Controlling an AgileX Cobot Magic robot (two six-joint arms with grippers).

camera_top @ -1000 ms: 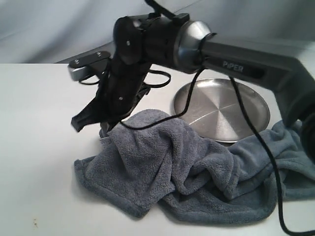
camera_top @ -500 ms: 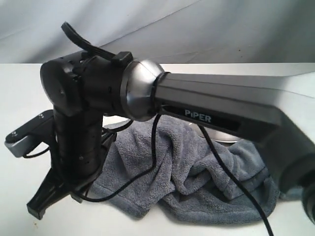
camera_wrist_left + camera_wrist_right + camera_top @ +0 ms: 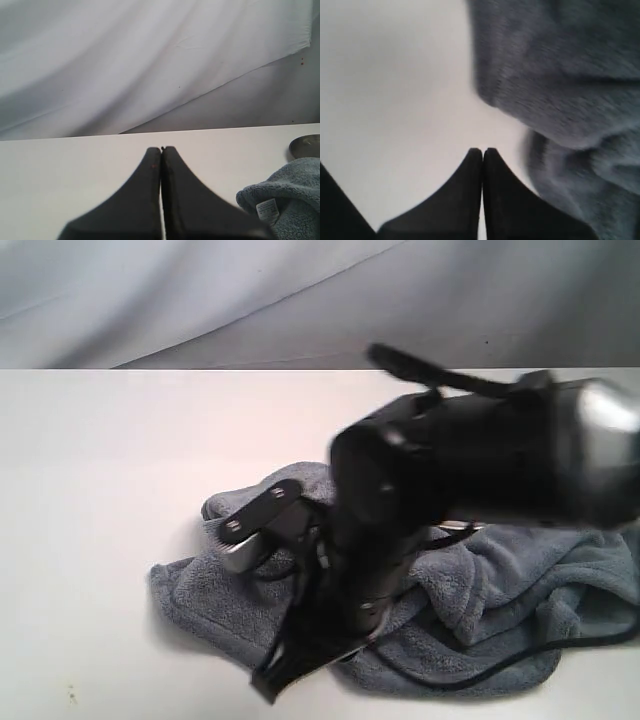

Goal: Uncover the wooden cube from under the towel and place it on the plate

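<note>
The blue-grey towel lies crumpled on the white table, also seen as the towel and the towel. The wooden cube is hidden. Only a sliver of the silver plate shows in the left wrist view; in the exterior view my right arm hides it. My right gripper is shut and empty, pointing down at the table by the towel's front edge, and the right wrist view shows this right gripper over bare table beside the cloth. My left gripper is shut and empty, level above the table, left of the towel.
A white label is sewn on the towel's left side, toward the back. The right arm's black wrist and silver joint fill the exterior view's right half, with a black cable trailing over the cloth. A grey-white backdrop hangs behind the table.
My right arm has swung from above the towel's back left, out to the front left, then back right, so its shut gripper now points down at the towel's front edge.
</note>
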